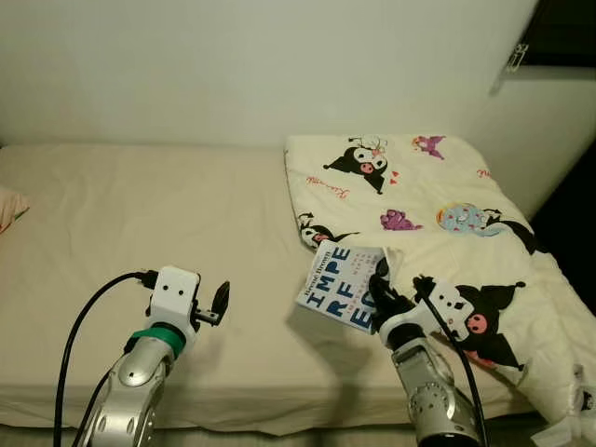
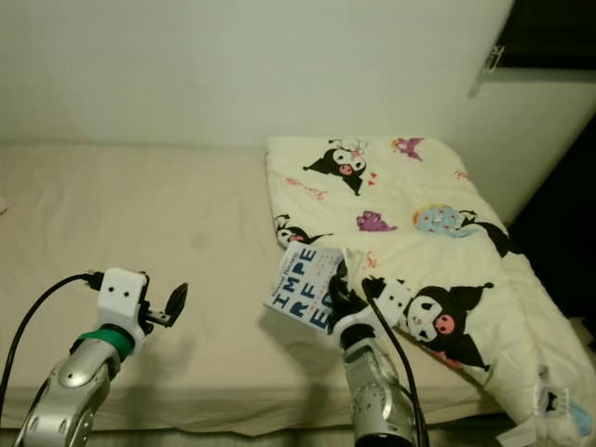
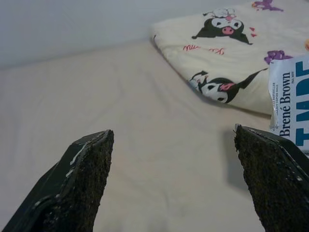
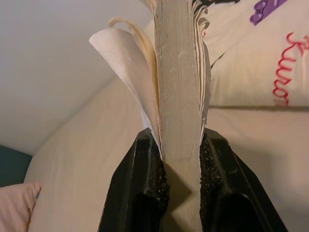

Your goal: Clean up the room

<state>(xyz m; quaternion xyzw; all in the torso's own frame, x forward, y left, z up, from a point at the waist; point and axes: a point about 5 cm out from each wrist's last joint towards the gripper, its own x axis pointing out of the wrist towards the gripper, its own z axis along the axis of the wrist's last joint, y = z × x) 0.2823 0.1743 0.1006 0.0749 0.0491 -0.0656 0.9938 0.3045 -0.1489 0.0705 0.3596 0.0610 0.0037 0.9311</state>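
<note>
Over bed [image 1: 140,233]: right pincer [image 1: 380,296] clamps white paperback [image 1: 343,286], blue lettering, prob. worn.

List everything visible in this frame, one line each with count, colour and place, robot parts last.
book: one, white cover with blue letters, held above the bed's near edge beside the blanket.
blanket: one, cream with black cartoon characters, folded on the right of the bed.
bed: one, beige sheet, along the white wall.
pillow: one, pinkish, corner at the bed's far left edge.
wall: one, white, behind the bed.
left pincer: one, black fingers, open over the bare sheet.
right pincer: one, black fingers, shut on the book's page edge.
</note>
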